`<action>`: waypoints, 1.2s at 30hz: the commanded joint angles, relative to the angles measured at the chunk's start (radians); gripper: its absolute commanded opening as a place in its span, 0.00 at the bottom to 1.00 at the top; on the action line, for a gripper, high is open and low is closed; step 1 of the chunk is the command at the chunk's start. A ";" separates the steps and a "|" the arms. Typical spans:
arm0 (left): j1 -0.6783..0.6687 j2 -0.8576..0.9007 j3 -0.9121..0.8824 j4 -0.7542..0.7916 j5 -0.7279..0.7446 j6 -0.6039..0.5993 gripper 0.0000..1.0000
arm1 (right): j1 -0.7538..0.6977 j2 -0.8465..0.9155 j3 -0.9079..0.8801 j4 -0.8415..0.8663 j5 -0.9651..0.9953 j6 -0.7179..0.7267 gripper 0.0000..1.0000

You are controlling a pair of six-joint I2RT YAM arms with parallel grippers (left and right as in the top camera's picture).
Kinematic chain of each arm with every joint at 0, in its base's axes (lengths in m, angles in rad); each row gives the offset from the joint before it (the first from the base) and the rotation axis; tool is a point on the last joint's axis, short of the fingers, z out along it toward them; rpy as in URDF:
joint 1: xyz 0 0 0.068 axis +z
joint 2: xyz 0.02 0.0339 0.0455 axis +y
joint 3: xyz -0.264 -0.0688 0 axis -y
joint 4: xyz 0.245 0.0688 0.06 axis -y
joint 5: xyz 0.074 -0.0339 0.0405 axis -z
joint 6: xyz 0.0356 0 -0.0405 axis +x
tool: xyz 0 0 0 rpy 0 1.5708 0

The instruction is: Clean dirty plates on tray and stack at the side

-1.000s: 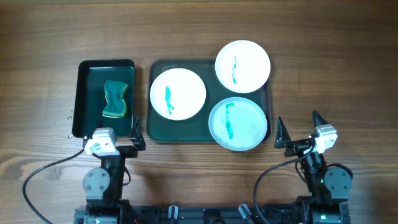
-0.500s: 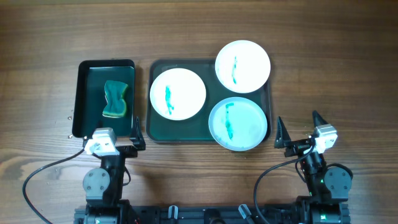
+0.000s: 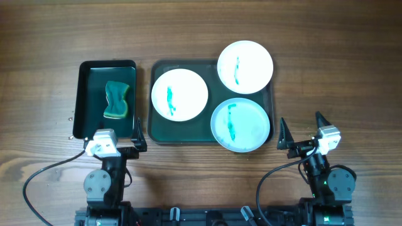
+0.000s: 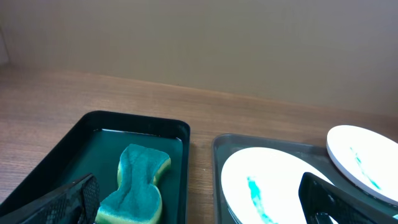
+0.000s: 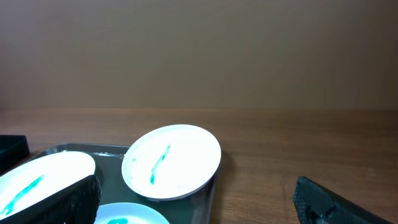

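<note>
1. Three round, glossy plates sat on the dark green tray (image 3: pixel 164 132), which lay on the wooden table (image 3: pixel 50 37) near its middle.
2. The left white plate (image 3: pixel 179 94) lay fully inside the tray, a teal-green streak running down its middle.
3. The second white plate (image 3: pixel 245 67) sat at the tray's far right corner, overhanging the grey rim (its streak was thinner).
4. The pale blue plate (image 3: pixel 240 125) lay nearest the arms, its edge reaching over the tray's near rim and its streak left of centre.
5. A smaller dark tray (image 3: pixel 88 119) just beside the big one held a teal sponge (image 3: pixel 117 100).
6. The left gripper (image 4: pixel 198 196) hung at the small tray's near edge, fingers spread wide and holding nothing.
7. The right gripper (image 3: pixel 301 125) hovered over bare wood right of the tray, fingers likewise apart and empty.
</note>
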 commanded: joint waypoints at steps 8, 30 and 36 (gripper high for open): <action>-0.005 -0.008 -0.006 0.003 0.005 -0.017 1.00 | 0.000 -0.002 -0.002 0.004 0.008 0.010 1.00; -0.005 -0.008 -0.006 0.086 -0.126 -0.017 1.00 | 0.000 -0.002 -0.002 0.005 0.003 0.030 1.00; -0.005 -0.008 -0.006 0.083 -0.127 -0.008 1.00 | 0.000 0.036 0.011 -0.005 -0.063 0.034 1.00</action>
